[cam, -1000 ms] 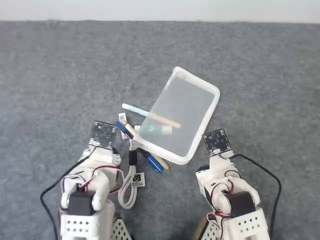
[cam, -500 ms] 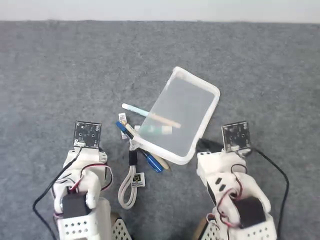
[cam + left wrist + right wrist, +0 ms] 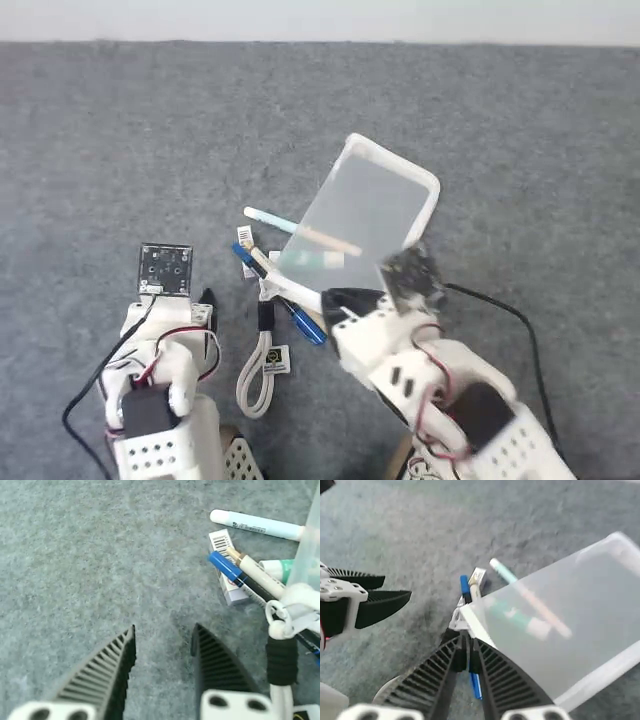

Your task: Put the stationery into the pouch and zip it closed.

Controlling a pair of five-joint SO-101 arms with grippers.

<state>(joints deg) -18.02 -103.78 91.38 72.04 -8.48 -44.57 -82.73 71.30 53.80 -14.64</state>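
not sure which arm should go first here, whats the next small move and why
Probably open the right gripper and move it left over the pens and strap at the pouch's corner. The left gripper's jaws stand open over bare grey carpet just beside them, while the right gripper is still shut above the corner of the translucent white pouch.

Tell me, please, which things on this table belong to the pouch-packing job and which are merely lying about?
Belong to the job:
- translucent pouch
- white pen
- blue pen
- small barcoded box
- wrist strap at the pouch's corner

Just lying about:
- grey mat covering the table
- black cable trailing from an arm
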